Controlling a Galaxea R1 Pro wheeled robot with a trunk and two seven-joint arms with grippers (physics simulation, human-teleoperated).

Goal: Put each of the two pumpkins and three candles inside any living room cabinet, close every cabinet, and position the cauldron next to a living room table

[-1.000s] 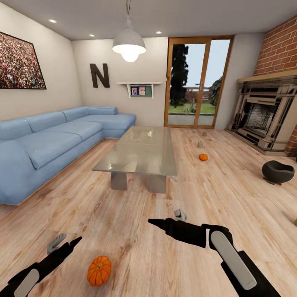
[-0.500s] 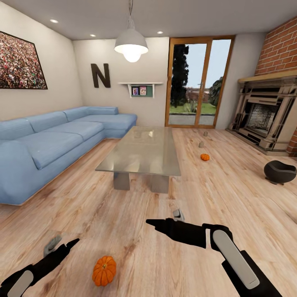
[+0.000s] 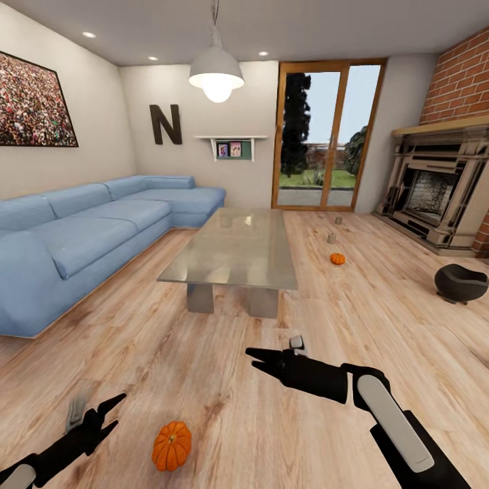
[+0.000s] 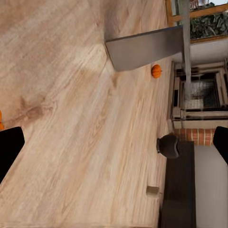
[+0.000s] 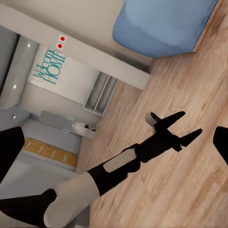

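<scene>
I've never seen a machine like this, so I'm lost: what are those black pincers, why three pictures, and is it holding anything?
It is a simulated two-armed robot. The wide picture comes from its head; the other two from cameras beside each pincer. The left gripper and right gripper are both open and hold nothing. On the wood floor lie a large pumpkin near the left gripper, a smaller pumpkin, two candles and a black cauldron. A glossy table stands mid-room.

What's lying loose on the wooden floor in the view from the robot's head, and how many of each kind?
Pumpkins: 2
Candles: 2
Cauldron: 1
Total: 5
</scene>
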